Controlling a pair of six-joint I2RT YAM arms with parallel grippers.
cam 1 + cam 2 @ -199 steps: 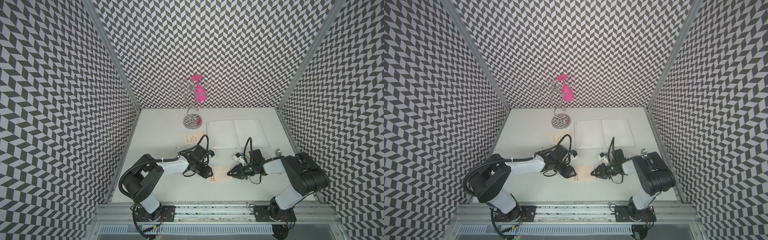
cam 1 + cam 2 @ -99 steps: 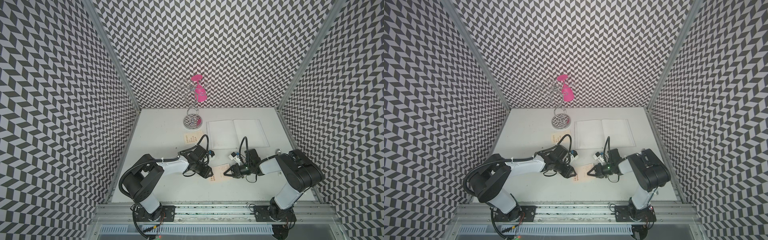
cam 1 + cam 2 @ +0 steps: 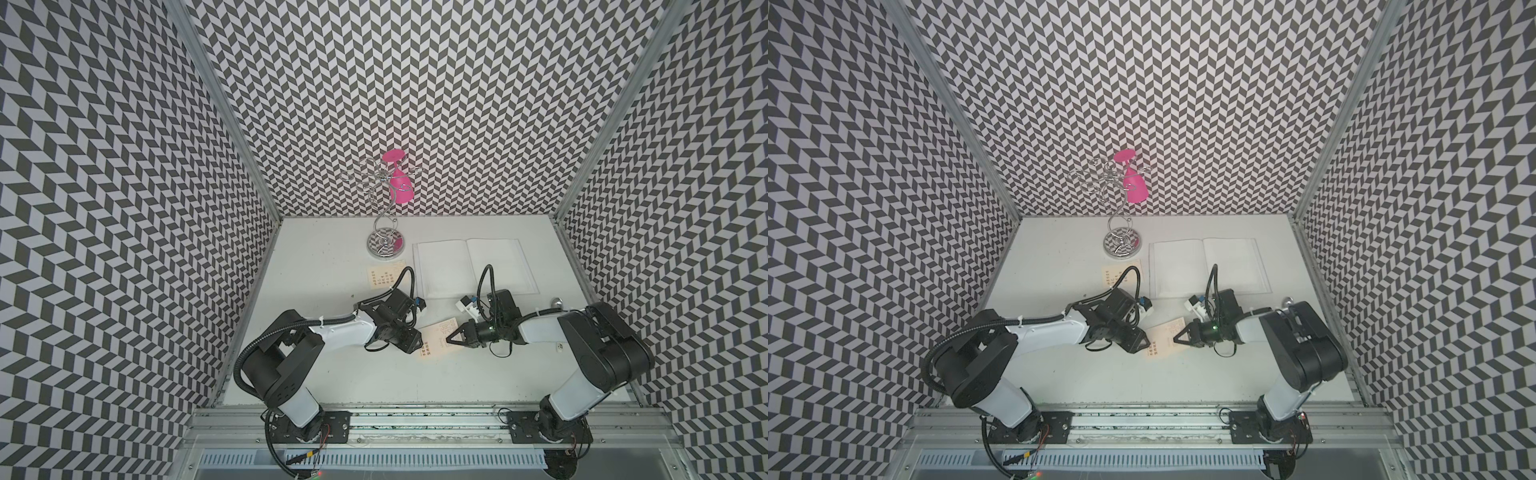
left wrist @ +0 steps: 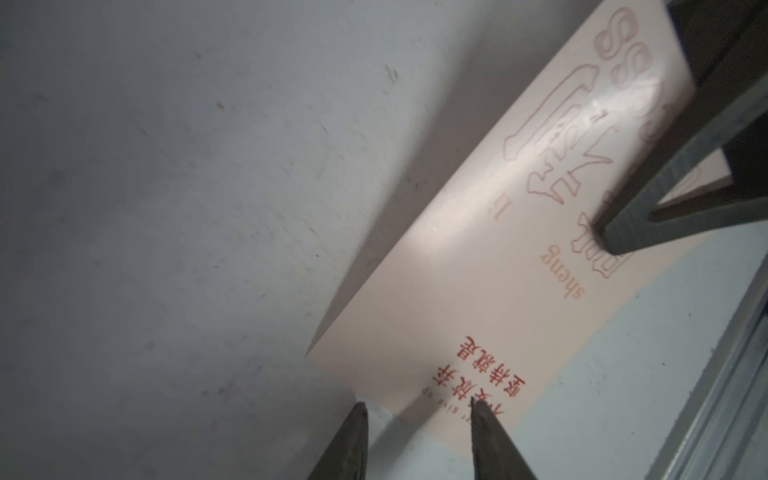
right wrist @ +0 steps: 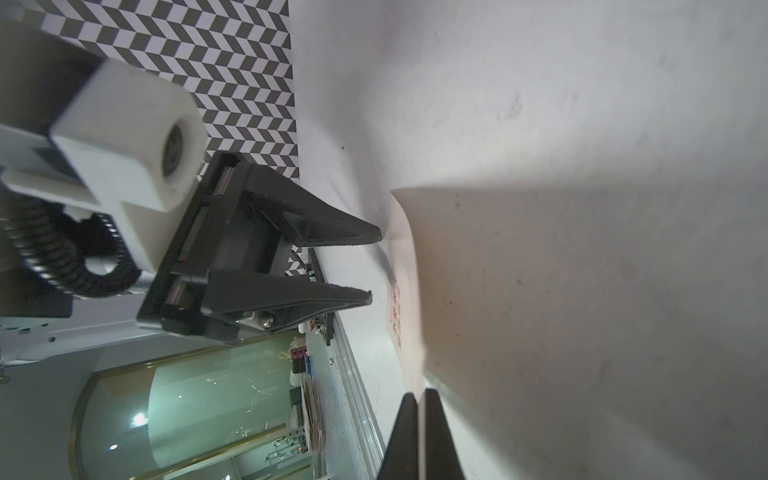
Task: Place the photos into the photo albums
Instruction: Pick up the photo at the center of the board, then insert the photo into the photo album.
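Observation:
A cream photo (image 3: 434, 341) (image 4: 478, 257) with red characters lies between the two grippers at the table's front middle. My right gripper (image 3: 449, 338) (image 5: 417, 401) is shut on its right edge, which is raised off the table. At the card's left end my left gripper (image 3: 417, 347) (image 4: 417, 409) is open, and the card's edge lies between its fingertips without being pinched. A second cream photo (image 3: 381, 276) lies farther back, partly under the left arm's cable. The photo album (image 3: 473, 266) (image 3: 1208, 266) lies open at the back, showing blank white pages.
A chrome wire stand (image 3: 385, 245) with a pink glass (image 3: 401, 189) hanging on it stands left of the album. A small metal object (image 3: 556, 303) sits by the right wall. Chevron-patterned walls close three sides, and an aluminium rail (image 3: 415, 419) runs along the front.
The right gripper moved left onto the cream photo and closed on its right edge. The left gripper's jaws opened slightly at the photo's other end.

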